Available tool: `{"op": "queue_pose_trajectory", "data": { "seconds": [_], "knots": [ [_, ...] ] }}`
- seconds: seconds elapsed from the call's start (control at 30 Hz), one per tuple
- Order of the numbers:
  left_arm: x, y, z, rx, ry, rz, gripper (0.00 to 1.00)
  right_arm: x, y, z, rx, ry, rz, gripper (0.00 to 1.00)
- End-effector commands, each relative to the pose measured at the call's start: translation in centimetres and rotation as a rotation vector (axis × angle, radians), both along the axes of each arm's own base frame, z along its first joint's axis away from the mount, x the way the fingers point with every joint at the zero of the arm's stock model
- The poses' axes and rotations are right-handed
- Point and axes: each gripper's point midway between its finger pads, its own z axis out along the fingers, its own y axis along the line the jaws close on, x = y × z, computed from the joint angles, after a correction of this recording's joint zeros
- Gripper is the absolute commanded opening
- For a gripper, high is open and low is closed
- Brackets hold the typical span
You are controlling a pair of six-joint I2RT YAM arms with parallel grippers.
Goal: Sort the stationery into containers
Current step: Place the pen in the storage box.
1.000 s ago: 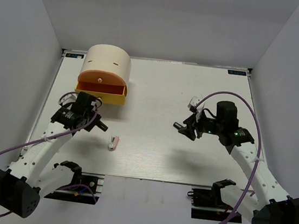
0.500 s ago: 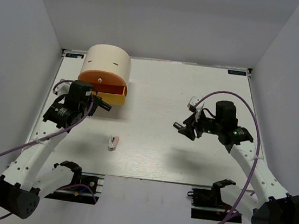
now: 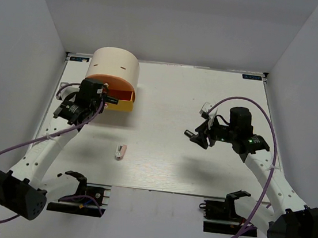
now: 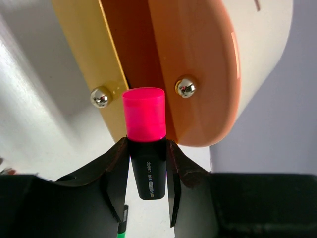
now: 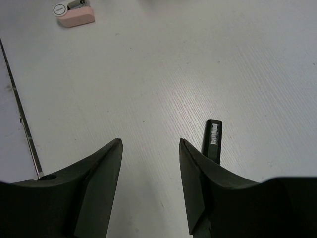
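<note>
Yellow drawer (image 3: 121,106) out, contents hidden. Left tool (image 4: 147,147) clamps highlighter (image 4: 147,173); pink cap (image 4: 144,114) shows only in wrist view. Right tool (image 5: 150,144) apart above counter (image 5: 148,64).

The white table (image 3: 179,98) carries the cream box (image 3: 116,64), a white-pink piece (image 3: 120,152) and a black marker (image 5: 214,140).

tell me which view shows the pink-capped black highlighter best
Left wrist: the pink-capped black highlighter sits centre frame, cap and label clear. Top external gives only a dark speck; right wrist misses it.
</note>
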Motion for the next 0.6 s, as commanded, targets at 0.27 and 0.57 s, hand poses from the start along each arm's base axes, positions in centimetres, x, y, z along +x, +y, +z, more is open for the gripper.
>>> {"op": "queue_pose_trajectory", "data": {
  "seconds": [0.27, 0.57],
  "knots": [
    [2.9, 0.7, 1.0, 0.002, -0.048, 0.110, 0.00, 0.0, -0.2, 0.3, 0.006, -0.017, 0.003, 0.55],
    [4.0, 1.0, 0.3, 0.012, -0.041, 0.138, 0.00, -0.2, -0.4, 0.2, 0.009, -0.016, 0.010, 0.55]
  ]
}}
